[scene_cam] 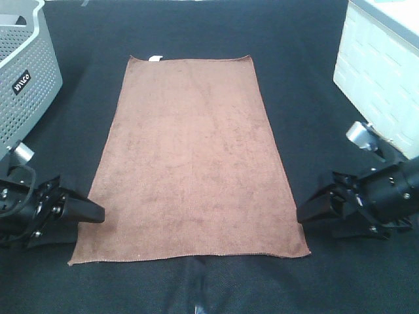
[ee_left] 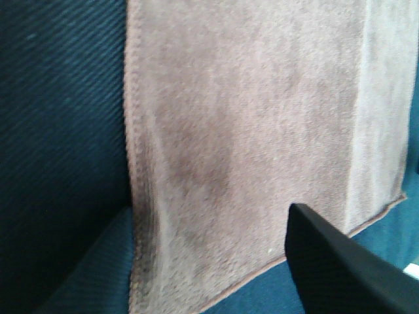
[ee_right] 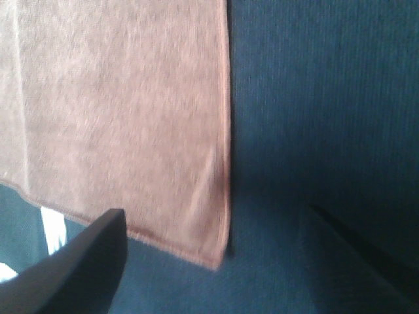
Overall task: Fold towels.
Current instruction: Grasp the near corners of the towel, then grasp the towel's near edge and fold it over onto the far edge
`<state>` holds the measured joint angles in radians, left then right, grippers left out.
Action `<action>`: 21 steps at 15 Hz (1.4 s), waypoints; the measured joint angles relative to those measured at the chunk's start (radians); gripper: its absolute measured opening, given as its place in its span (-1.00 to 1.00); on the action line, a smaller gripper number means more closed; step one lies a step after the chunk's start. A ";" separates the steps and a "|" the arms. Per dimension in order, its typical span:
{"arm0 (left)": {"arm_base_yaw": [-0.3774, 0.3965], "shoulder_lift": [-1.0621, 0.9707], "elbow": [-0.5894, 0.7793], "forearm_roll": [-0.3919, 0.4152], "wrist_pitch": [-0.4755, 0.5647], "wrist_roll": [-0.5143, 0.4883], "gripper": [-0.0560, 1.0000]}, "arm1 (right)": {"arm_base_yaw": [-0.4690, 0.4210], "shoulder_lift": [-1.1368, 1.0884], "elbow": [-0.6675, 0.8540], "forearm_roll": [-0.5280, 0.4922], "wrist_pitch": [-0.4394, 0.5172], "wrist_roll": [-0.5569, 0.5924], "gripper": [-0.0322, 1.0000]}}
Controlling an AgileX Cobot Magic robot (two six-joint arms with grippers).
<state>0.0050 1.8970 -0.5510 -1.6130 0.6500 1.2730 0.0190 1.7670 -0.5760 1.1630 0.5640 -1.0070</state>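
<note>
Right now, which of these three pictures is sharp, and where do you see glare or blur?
Exterior high view: sharp and evenly lit, though the white box is washed out. Left wrist view: soft focus, and the towel shows a pale glare band along one side. Right wrist view: blurred; the towel's hem looks smeared.
</note>
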 joint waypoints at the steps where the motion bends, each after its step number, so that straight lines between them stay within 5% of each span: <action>1: 0.000 0.011 -0.010 -0.003 0.012 0.006 0.32 | 0.034 0.024 -0.027 -0.002 -0.002 0.000 0.40; 5: -0.035 0.049 -0.035 -0.037 0.041 0.024 0.32 | 0.146 0.111 -0.116 0.007 0.006 0.044 0.37; 8: -0.095 0.067 -0.069 -0.041 0.027 0.030 0.22 | 0.147 0.148 -0.138 0.018 0.009 0.084 0.04; 12: -0.100 0.082 -0.074 -0.019 -0.041 0.038 -0.80 | 0.147 0.162 -0.138 0.013 -0.024 0.115 -0.90; 14: -0.100 0.082 -0.075 -0.007 -0.038 0.044 -0.89 | 0.147 0.160 -0.138 0.008 -0.024 0.148 -0.94; 21: -0.105 -0.079 -0.069 0.351 -0.029 -0.215 -0.89 | 0.147 -0.044 -0.095 -0.258 0.030 0.396 -0.94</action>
<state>-0.1000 1.8180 -0.6200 -1.2620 0.6210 1.0580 0.1660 1.7230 -0.6710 0.9050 0.5940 -0.6110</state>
